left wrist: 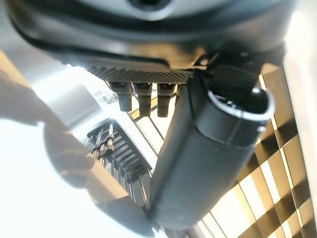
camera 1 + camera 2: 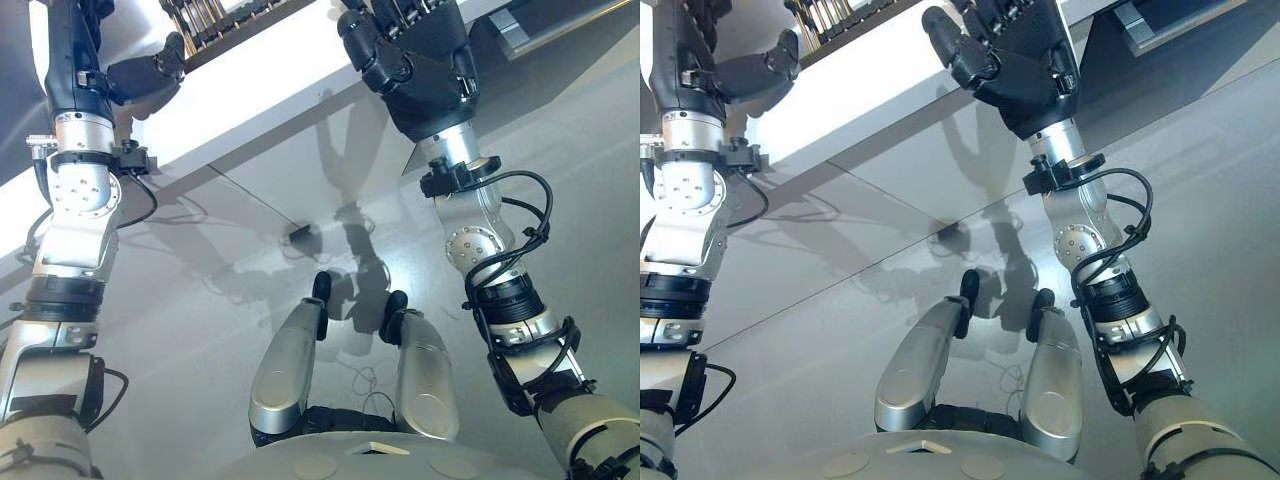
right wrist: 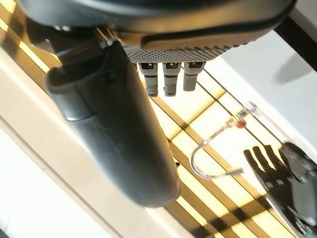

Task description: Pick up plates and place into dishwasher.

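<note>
No plate is in sight. My left hand [image 2: 150,72] is raised at the upper left, beside the dark wire rack [image 2: 205,18] on the white counter. In the left wrist view its thumb [image 1: 208,158] stands out and its fingers [image 1: 143,99] are straight, holding nothing, with rack wires [image 1: 119,153] beyond them. My right hand [image 2: 425,65] is raised at the top centre over the white edge [image 2: 260,95]. In the right wrist view its thumb [image 3: 114,129] and straight fingers [image 3: 168,79] are empty in front of the sunlit tiled wall.
A curved metal faucet with a red mark stands at the counter. The left hand [image 3: 290,181] shows at the right wrist view's corner. A dark ledge [image 2: 545,25] juts out at the upper right. Grey floor [image 2: 200,300] lies below.
</note>
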Available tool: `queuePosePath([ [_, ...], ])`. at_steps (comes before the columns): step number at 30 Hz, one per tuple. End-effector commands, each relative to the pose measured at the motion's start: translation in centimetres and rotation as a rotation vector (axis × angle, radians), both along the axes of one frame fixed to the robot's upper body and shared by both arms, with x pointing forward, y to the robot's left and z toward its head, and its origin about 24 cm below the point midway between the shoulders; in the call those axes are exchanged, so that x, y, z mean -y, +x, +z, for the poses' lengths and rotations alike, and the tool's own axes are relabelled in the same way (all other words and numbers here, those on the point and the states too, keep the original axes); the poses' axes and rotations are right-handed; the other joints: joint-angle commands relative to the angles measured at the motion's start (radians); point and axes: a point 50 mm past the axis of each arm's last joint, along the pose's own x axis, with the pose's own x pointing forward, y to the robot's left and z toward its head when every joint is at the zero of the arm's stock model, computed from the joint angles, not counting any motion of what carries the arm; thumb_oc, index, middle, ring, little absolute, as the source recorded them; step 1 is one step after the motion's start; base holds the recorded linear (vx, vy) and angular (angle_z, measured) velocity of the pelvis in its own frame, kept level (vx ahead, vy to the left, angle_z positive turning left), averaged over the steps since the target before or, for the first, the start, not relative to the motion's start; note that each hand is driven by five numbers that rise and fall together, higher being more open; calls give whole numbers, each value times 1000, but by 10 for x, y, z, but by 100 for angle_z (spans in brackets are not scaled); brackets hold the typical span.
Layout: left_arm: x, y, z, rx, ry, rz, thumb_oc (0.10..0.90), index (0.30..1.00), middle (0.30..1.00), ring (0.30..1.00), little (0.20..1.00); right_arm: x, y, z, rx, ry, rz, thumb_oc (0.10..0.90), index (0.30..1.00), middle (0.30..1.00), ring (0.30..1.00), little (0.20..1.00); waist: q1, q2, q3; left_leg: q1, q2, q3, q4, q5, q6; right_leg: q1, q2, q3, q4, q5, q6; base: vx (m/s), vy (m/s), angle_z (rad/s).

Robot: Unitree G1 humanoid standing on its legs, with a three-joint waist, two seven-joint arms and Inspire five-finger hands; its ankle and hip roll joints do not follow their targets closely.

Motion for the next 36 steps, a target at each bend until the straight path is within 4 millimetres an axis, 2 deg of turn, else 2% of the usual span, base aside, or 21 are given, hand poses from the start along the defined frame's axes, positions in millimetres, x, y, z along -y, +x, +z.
queuePosePath([
  [1,-23,-15,-23,-50,-4,92,800,900,900,900,900,23,-14,6,95,167,-136,800,900,900,900,900,-9,-68,-133,55,-62,66,-46,-73,80,57,25,59,-212,123,47,28,55,-1],
  [5,-23,-26,-41,-70,-27,95,800,900,900,900,900,49,-18,-45,-52,138,-297,800,900,900,900,900,-27,-82,-205,139,-58,74,-146,-54,76,131,35,69,-310,147,64,31,60,-1],
  [8,-20,-38,-61,-93,-46,104,800,900,900,900,900,73,-36,-86,-111,94,-435,800,900,900,900,900,-45,-87,-264,204,-54,85,-224,-42,72,193,51,79,-387,163,74,38,71,-6],
  [12,-17,-49,-80,-125,-67,124,800,900,900,900,900,96,-61,-112,-123,-36,-723,800,900,900,900,900,-75,-92,-327,266,-47,104,-282,-38,67,248,69,100,-455,182,82,7,61,-11],
  [14,-19,-53,-88,-144,-79,142,800,900,900,900,900,111,-71,-128,-190,-65,-852,800,900,900,900,900,-94,-94,-357,296,-43,116,-308,-37,64,272,78,113,-483,191,85,-19,53,-22],
  [16,-21,-54,-93,-156,-88,155,800,900,900,900,900,121,-74,-144,-268,-102,-920,800,900,900,900,900,-105,-94,-374,318,-41,124,-332,-36,61,290,85,122,-507,198,87,-30,31,-23],
  [19,-24,-52,-96,-175,-101,159,800,900,900,900,900,135,-80,-181,-485,-171,-1035,800,900,900,900,900,-119,-93,-399,348,-38,132,-370,-31,54,316,95,137,-544,210,91,-46,25,-18],
  [23,-23,-47,-97,-204,-105,137,800,900,900,900,900,145,-93,-244,-856,-356,-1031,800,900,900,900,900,-124,-94,-418,372,-37,138,-400,-25,46,337,103,138,-577,222,93,-53,5,-4],
  [24,-21,-43,-96,-214,-104,126,800,900,900,900,900,148,-103,-268,-998,-439,-1014,800,900,900,900,900,-122,-95,-425,379,-34,143,-410,-24,43,344,105,133,-585,224,93,-48,-9,0],
  [27,-16,-36,-92,-229,-107,101,800,900,900,900,900,157,-128,-310,-1260,-628,-952,800,900,900,900,900,-117,-98,-438,392,-31,144,-423,-24,40,359,109,129,-595,223,92,-14,-4,0],
  [30,-11,-29,-90,-239,-113,81,800,900,900,900,900,159,-154,-338,-1451,-753,-870,800,900,900,900,900,-110,-97,-450,403,-30,141,-429,-25,40,373,115,129,-601,219,88,0,0,0],
  [32,-9,-26,-90,-241,-119,73,800,900,900,900,900,160,-164,-347,-1527,-793,-851,800,900,900,900,900,-108,-95,-454,407,-30,138,-431,-26,41,377,117,130,-602,217,88,0,0,0],
  [36,-6,-25,-93,-246,-145,62,800,900,900,900,900,154,-200,-370,-1696,-986,-725,800,900,900,900,900,-103,-88,-467,415,-28,134,-436,-29,43,389,119,129,-602,208,84,0,0,0],
])
